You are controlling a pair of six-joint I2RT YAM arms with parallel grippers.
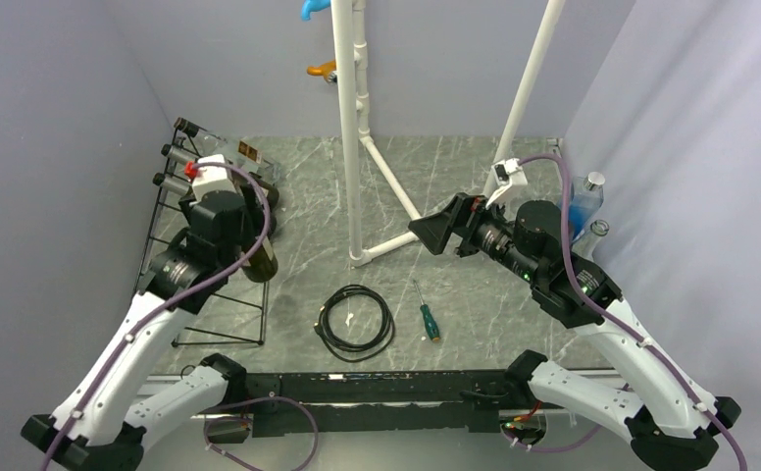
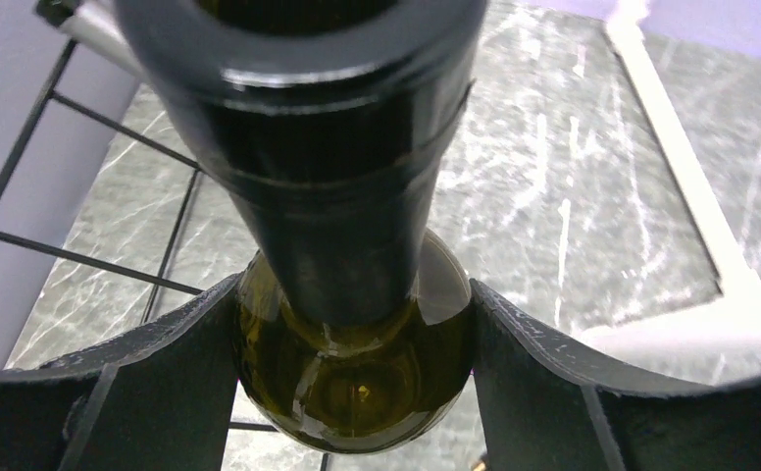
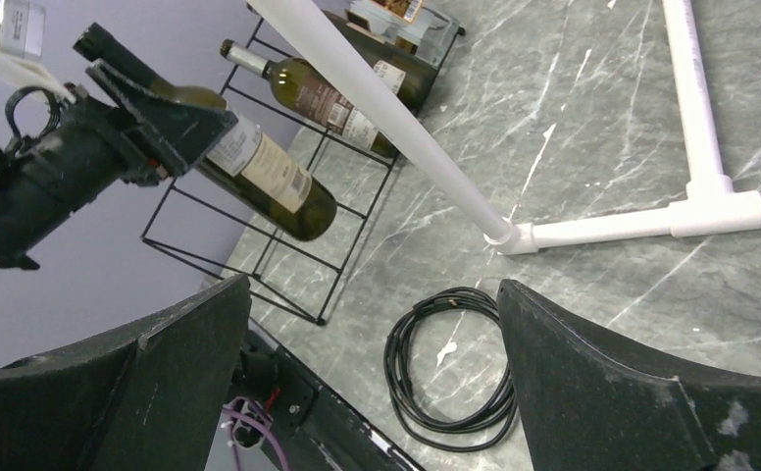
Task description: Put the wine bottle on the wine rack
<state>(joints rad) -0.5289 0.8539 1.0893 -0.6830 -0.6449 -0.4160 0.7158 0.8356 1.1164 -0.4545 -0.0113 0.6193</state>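
My left gripper (image 2: 354, 294) is shut on a dark green wine bottle (image 2: 357, 373), its fingers (image 2: 161, 392) pressing both sides just below the neck. In the top view the bottle (image 1: 262, 257) slants base-down over the black wire wine rack (image 1: 215, 312) at the left wall. In the right wrist view the labelled bottle (image 3: 269, 182) hangs tilted above the rack's near bars (image 3: 259, 257); whether they touch I cannot tell. Other bottles (image 3: 328, 98) lie on the rack's far tiers. My right gripper (image 1: 435, 231) stands open and empty mid-table.
A white pipe frame (image 1: 349, 128) rises from the table's middle with a foot toward the right arm. A coiled black cable (image 1: 355, 322) and a green-handled screwdriver (image 1: 428, 319) lie near the front. Clear and blue bottles (image 1: 584, 201) stand by the right wall.
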